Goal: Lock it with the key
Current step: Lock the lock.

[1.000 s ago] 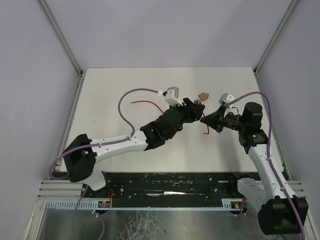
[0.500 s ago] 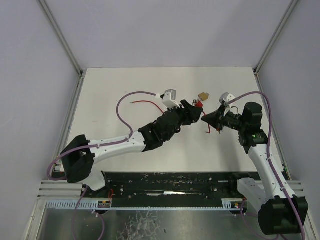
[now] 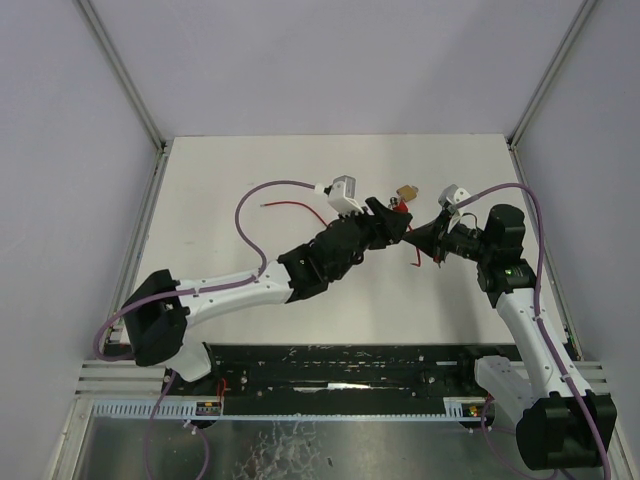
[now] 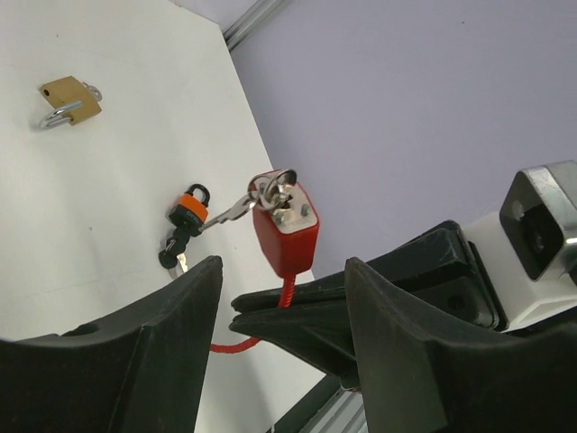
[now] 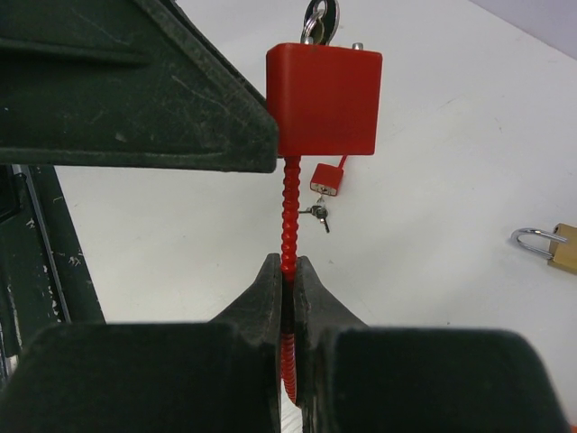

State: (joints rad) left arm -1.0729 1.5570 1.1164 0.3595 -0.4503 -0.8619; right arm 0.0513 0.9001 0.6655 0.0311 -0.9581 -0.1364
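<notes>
Above table [image 5: 433, 180], right claw [image 5: 287, 271] pinching red cable [image 5: 289, 207]

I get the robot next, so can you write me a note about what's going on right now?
Left pincer: open, close to the red lock, gripping nothing.
Right pincer: shut on the lock's red cable, holding the lock above the table.
Key: sticking out of the lock.
Brass padlock and small orange padlock: lying on the table.
Done: lock lifted, key in.
Left: probably grip the key and turn it; I can't tell if it's been turned.
</notes>
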